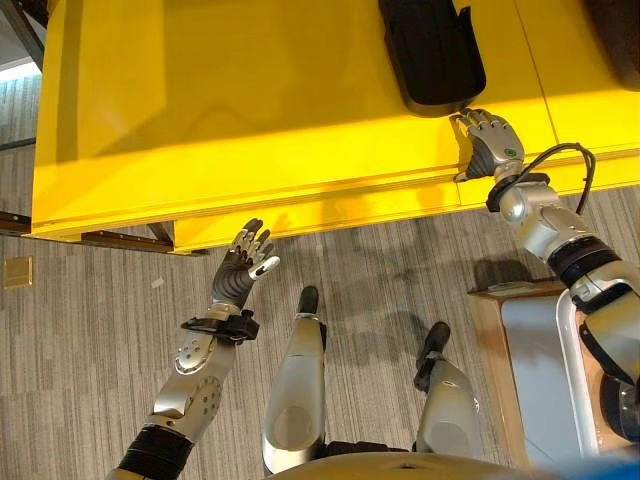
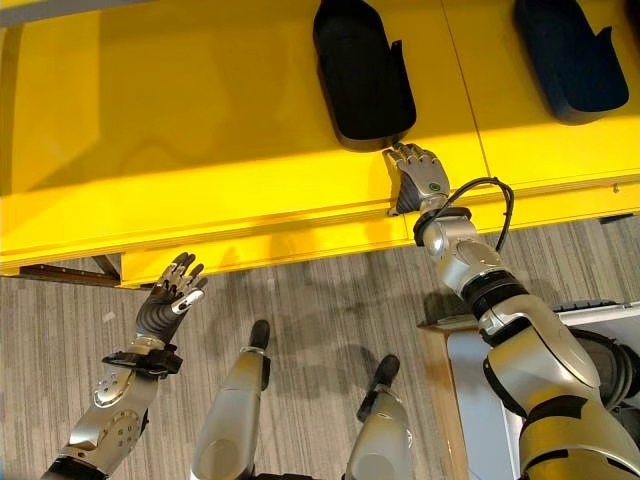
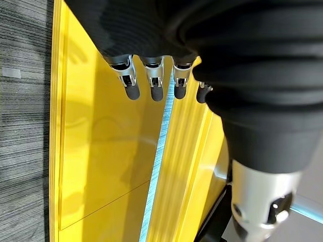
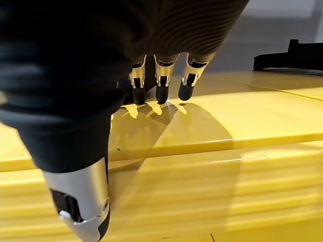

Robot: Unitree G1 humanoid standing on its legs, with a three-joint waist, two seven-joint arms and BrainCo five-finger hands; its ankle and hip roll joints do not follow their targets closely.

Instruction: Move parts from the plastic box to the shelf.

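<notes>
A black moulded part [image 1: 430, 50] lies on the yellow shelf [image 1: 250, 120], near its front edge. My right hand [image 1: 490, 140] rests open on the shelf just in front of that part, fingers [image 4: 160, 83] straight and holding nothing. A second dark part [image 2: 570, 55] lies further right on the shelf. My left hand [image 1: 243, 265] hangs open and empty over the carpet, just below the shelf's front edge; its fingers [image 3: 154, 80] point at the yellow shelf [image 3: 101, 141]. The pale plastic box [image 1: 535, 370] shows at the lower right.
Grey striped carpet [image 1: 90, 330] lies in front of the shelf. A dark bracket [image 1: 120, 240] sticks out under the shelf's left end. The left half of the shelf top is bare yellow.
</notes>
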